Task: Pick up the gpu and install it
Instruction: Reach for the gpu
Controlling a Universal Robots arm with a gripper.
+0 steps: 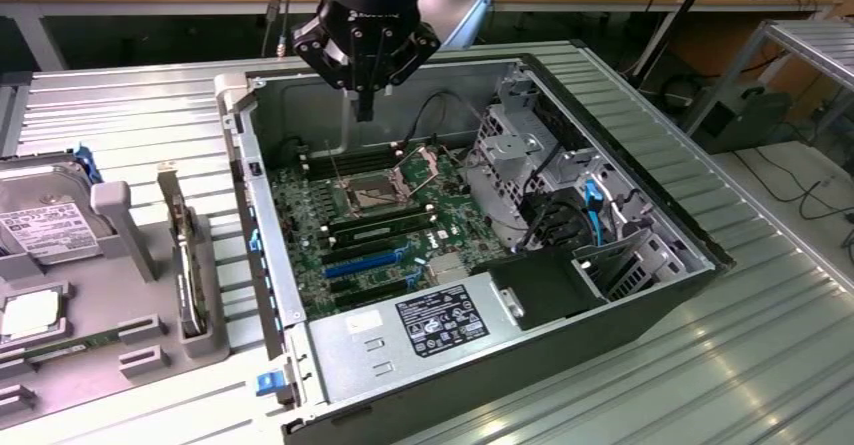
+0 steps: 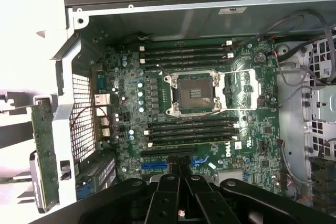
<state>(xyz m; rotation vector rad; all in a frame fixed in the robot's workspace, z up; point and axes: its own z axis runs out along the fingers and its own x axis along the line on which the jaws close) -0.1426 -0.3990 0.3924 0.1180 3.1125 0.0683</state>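
Observation:
The gpu (image 1: 184, 257) stands on edge in a grey holder (image 1: 140, 295) at the exterior view's left, outside the open computer case (image 1: 641, 295). Its silver bracket points up at the far end. In the wrist view its green board (image 2: 44, 156) shows beside the case's rear wall. My gripper (image 1: 363, 110) hangs over the far end of the case, above the motherboard (image 1: 387, 220) and well apart from the gpu. Its black fingers (image 2: 167, 192) are shut together with nothing between them. A blue slot (image 2: 155, 165) lies just ahead of the fingertips.
The holder also carries a silver hard drive (image 1: 40, 215) and a narrow green memory stick (image 1: 60, 347). Inside the case are the processor socket (image 2: 193, 92), a drive cage (image 1: 521, 145), loose cables (image 1: 587, 215) and the power supply (image 1: 447, 320). Everything rests on a ribbed metal table (image 1: 774, 345).

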